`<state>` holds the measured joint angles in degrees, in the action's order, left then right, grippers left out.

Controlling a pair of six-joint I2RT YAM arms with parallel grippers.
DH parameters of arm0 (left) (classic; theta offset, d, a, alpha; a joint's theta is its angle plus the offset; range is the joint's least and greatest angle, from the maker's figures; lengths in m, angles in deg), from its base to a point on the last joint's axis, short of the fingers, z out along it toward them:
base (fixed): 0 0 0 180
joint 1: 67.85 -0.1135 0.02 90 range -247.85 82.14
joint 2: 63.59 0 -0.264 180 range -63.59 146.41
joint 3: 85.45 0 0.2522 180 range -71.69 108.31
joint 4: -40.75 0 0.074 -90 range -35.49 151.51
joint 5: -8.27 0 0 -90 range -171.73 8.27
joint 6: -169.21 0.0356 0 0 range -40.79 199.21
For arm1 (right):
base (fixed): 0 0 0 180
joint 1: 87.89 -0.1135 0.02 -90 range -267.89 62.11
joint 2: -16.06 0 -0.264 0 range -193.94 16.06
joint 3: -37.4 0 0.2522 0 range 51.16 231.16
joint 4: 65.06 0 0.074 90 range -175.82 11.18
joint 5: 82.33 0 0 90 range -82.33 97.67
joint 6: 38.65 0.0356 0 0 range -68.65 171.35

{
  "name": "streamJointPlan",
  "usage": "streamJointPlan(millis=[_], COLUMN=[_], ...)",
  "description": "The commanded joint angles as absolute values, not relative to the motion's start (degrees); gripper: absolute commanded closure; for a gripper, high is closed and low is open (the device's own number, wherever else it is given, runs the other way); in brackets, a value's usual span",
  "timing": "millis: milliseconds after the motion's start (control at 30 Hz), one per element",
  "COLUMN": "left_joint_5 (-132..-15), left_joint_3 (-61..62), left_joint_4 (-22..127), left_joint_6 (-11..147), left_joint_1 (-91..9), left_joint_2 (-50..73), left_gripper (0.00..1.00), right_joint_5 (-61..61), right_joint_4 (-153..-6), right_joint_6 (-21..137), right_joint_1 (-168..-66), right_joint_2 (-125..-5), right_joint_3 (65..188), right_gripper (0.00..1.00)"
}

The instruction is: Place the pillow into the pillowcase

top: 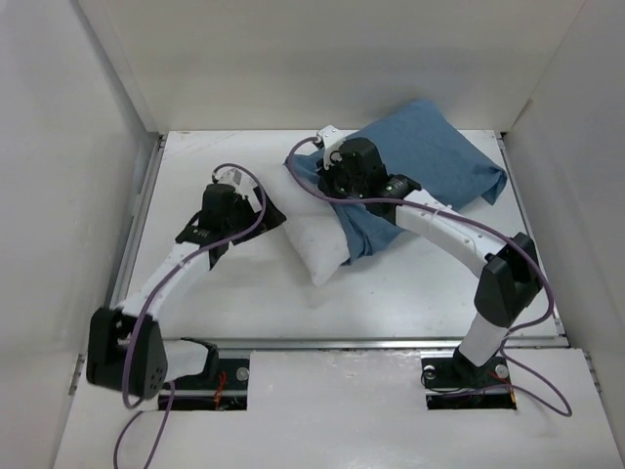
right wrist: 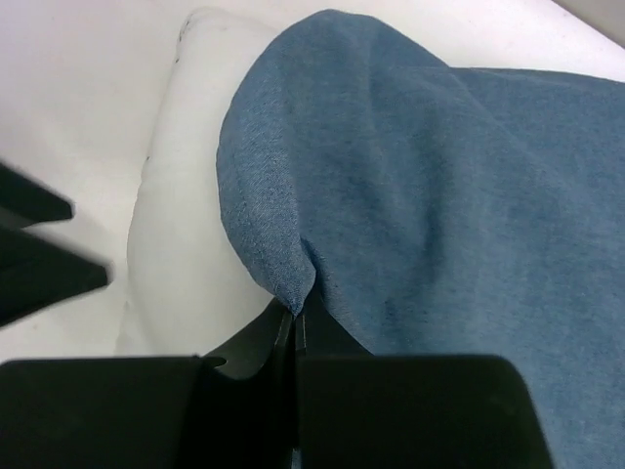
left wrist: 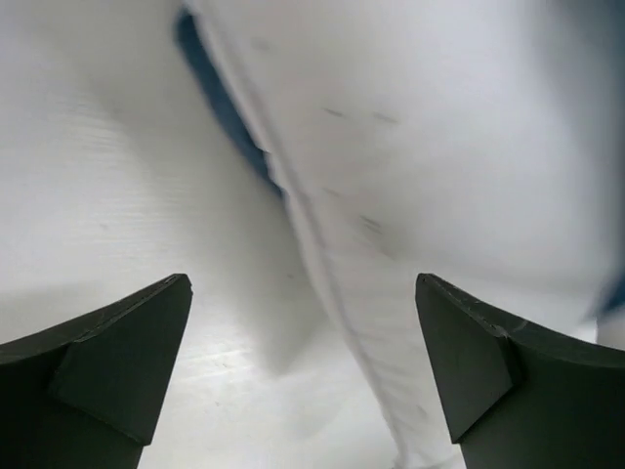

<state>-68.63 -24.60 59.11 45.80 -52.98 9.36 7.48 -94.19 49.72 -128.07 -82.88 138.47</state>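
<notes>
The pillow [top: 317,249] lies near the middle of the table [top: 410,293], set on a diagonal, with most of its length inside the pillowcase [top: 430,156]. The filled blue bulk reaches toward 1 o'clock, close to the far wall. One bare white end sticks out of the cloth toward 7 o'clock. The edge of the pillowcase crosses the pillow on a slant, leaving that corner uncovered. The right tool [right wrist: 296,327] sits over the upper part of this edge, its arm arching in from the base at 5 o'clock. In the right wrist view its two fingers are pressed together, with a pinched fold of the blue hem caught between them. The blue cloth spreads away to 3 o'clock, and the white pillow shows at 10 o'clock beside the hem. The left tool [left wrist: 301,293] is spread wide and holds nothing. In the top view it sits just beside the bare white end, on its 9 o'clock side. From the left wrist camera the pillow's stitched seam runs between the two dark fingers [left wrist: 117,362], from 11 o'clock down to 5 o'clock. A thin strip of blue shows along the seam near 11 o'clock. Whether either finger touches the white fabric cannot be told.
</notes>
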Motion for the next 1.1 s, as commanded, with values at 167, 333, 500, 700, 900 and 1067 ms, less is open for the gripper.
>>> streamJointPlan(millis=[167,333,500,700,900,1067], left_joint_5=[-62.3,-61.0,-56.6,-54.0,-52.0,-50.2], left_joint_3=[-33.8,-29.9,-20.4,-11.4,-12.1,-12.6], left_joint_4=[49.9,44.1,32.4,20.2,10.6,8.8], left_joint_6=[48.3,50.6,49.3,43.5,39.1,38.0], left_joint_1=[-43.2,-37.5,-34.7,-34.7,-34.7,-35.2], left_joint_2=[-2.2,10.3,27.1,33.3,33.9,35.8], left_gripper=[0.03,0.34,0.66,0.72,0.72,0.7], right_joint_5=[2.2,-4.9,-25.6,-43.6,-37.6,-26.3], right_joint_4=[-95.2,-96.6,-108.6,-115.0,-120.1,-120.9], right_joint_6=[54.9,55.9,57.4,55.0,54.4,56.5], right_joint_1=[-127.7,-127.7,-129.7,-131.5,-129.9,-127.4], right_joint_2=[-81.9,-77.6,-76.8,-78.9,-85.5,-84.7], right_joint_3=[138.5,137.2,143.1,147.7,150.8,146.9], right_gripper=[1.0,1.0,1.0,1.0,0.84,0.51])
